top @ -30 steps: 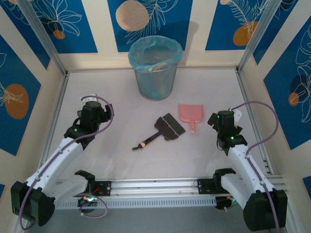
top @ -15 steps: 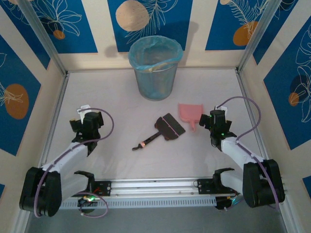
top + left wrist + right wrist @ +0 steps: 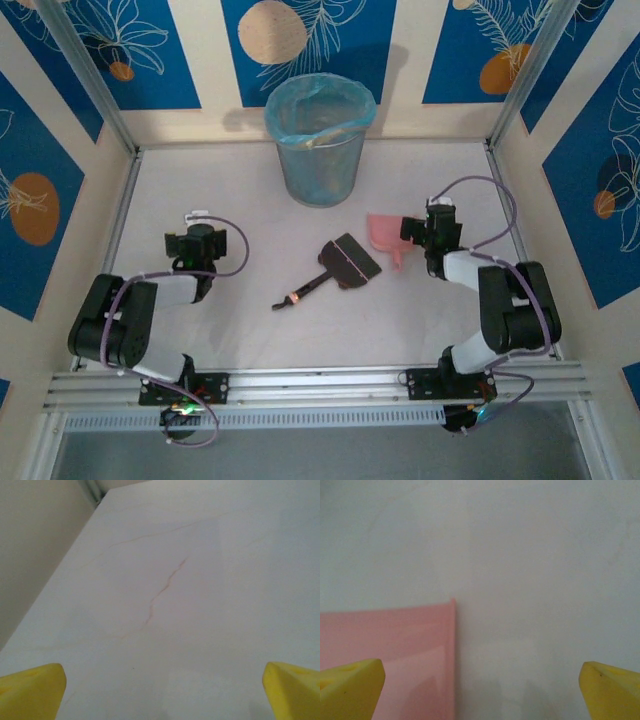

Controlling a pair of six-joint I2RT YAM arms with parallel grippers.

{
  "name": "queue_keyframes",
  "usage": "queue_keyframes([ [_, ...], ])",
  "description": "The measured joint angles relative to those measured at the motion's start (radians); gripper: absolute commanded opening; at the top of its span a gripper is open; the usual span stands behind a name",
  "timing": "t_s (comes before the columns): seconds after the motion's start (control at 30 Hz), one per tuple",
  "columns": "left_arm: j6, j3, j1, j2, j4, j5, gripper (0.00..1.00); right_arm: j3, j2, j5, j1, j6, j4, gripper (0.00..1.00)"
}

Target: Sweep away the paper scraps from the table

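Observation:
No paper scraps show on the off-white table (image 3: 250, 200). My left gripper (image 3: 197, 238) sits low over the left part of the table, its arm folded back. In the left wrist view its yellow fingertips (image 3: 32, 690) stand wide apart, and the left gripper (image 3: 162, 692) is open over bare table (image 3: 200, 580). My right gripper (image 3: 430, 228) rests just right of the pink dustpan (image 3: 386, 234). In the right wrist view the right gripper (image 3: 480, 690) is open and holds nothing, with the dustpan (image 3: 390, 645) under its left finger.
A dark hand brush (image 3: 345, 262) lies at the table's middle, its handle (image 3: 295, 296) pointing toward the front left. A grey bin with a blue liner (image 3: 320, 140) stands at the back centre. Patterned wall panels enclose three sides, and a metal rail (image 3: 320, 380) runs along the front.
Both arms have folded down. The right gripper slid left and farther back, up to the dustpan's edge. Both grippers stayed open.

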Motion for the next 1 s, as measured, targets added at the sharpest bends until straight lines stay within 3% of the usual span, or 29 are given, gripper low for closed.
queue_keyframes([
  [0.23,0.027,-0.092,0.022,0.001,0.219,0.073,1.00,-0.034,0.000,-0.114,-0.048,-0.024,0.111,0.99],
  [0.53,0.047,-0.105,0.039,0.018,0.273,0.188,1.00,-0.165,-0.027,-0.220,-0.060,-0.040,0.290,0.99],
  [0.83,0.079,-0.120,0.070,0.063,0.347,0.365,1.00,-0.281,-0.021,-0.167,0.005,-0.073,0.500,0.99],
  [1.0,0.077,-0.118,0.077,0.069,0.341,0.392,1.00,-0.256,-0.017,-0.167,-0.044,-0.052,0.493,0.99],
])
